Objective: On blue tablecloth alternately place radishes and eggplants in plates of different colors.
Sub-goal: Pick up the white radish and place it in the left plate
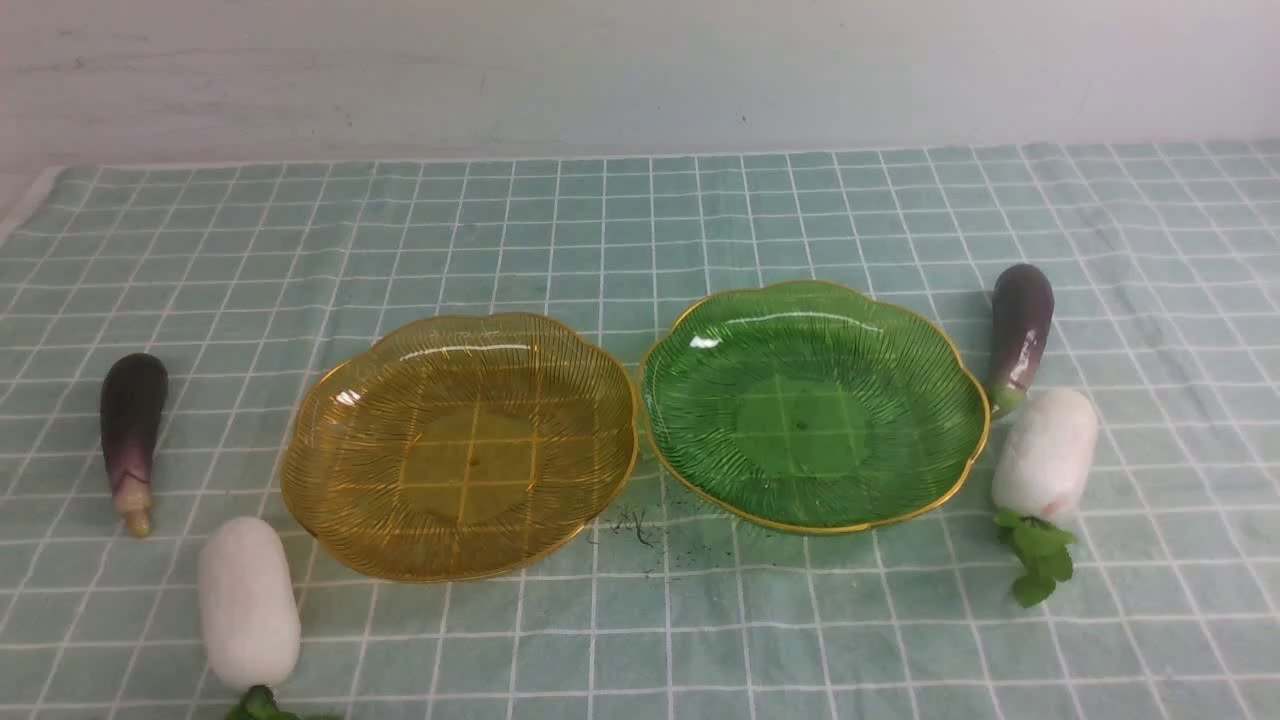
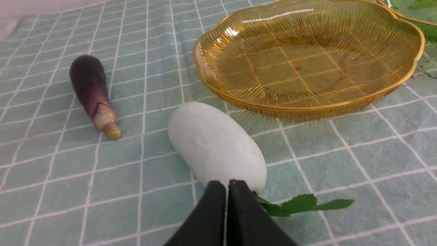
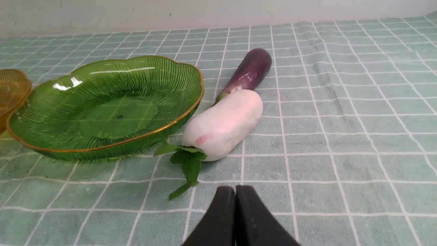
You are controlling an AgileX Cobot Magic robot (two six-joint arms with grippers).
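Pale wall behind, loose dark marks in front

Across the far side stands a whitish wall point(image 1: 640, 80), with faint grey streaks on its left part and a few small dark specks. Near the middle of the scene, toward the near side, lies a scatter of thin, dark, thread-like marks point(image 1: 640, 528); whether they are loose bits or a printed pattern, I cannot tell.

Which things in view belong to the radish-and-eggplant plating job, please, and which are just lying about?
Part of the job:
- two white radishes with green leaves
- two glossy dark-purple eggplants
- ribbed amber glass-like plate
- ribbed green glass-like plate
- pale teal gridded tablecloth

Just lying about:
- dark specks by the plates, perhaps a mark on the cloth
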